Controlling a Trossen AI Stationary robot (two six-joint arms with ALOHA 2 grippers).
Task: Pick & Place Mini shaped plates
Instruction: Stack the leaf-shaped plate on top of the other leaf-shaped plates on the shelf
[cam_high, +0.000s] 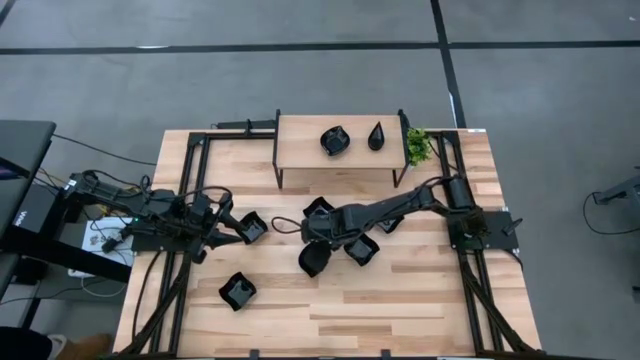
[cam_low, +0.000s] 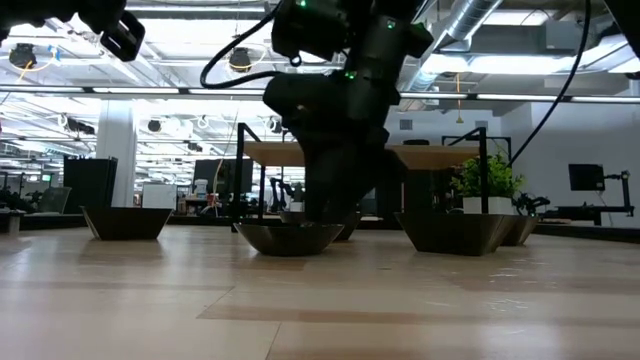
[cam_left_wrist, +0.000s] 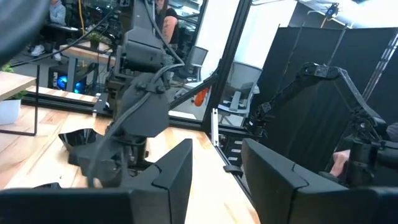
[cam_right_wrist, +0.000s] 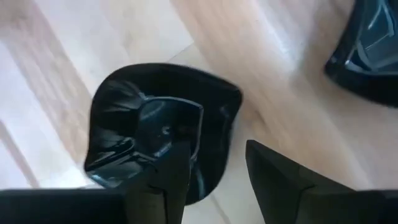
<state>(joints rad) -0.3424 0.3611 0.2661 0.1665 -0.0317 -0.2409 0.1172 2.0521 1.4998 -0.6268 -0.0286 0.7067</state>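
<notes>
My right pincer (cam_right_wrist: 211, 180) stands wide, one finger inside and one outside the rim of a mini shaped plate (cam_right_wrist: 161, 134) on the table (cam_high: 420, 300), evidently placed to pinch its wall for lifting; my left pincer (cam_high: 222, 222) waits open near another plate (cam_high: 251, 226).

Even overhead light; low view backlit, arm silhouetted; right wrist view seemingly motion-blurred.

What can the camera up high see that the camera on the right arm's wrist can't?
Only the high view shows the small raised shelf with two plates on it, the green plant, and the left gripper off to the side. Only the right wrist view shows the right gripper open, straddling a plate's rim. Both show that rounded black plate on the wooden table.
</notes>
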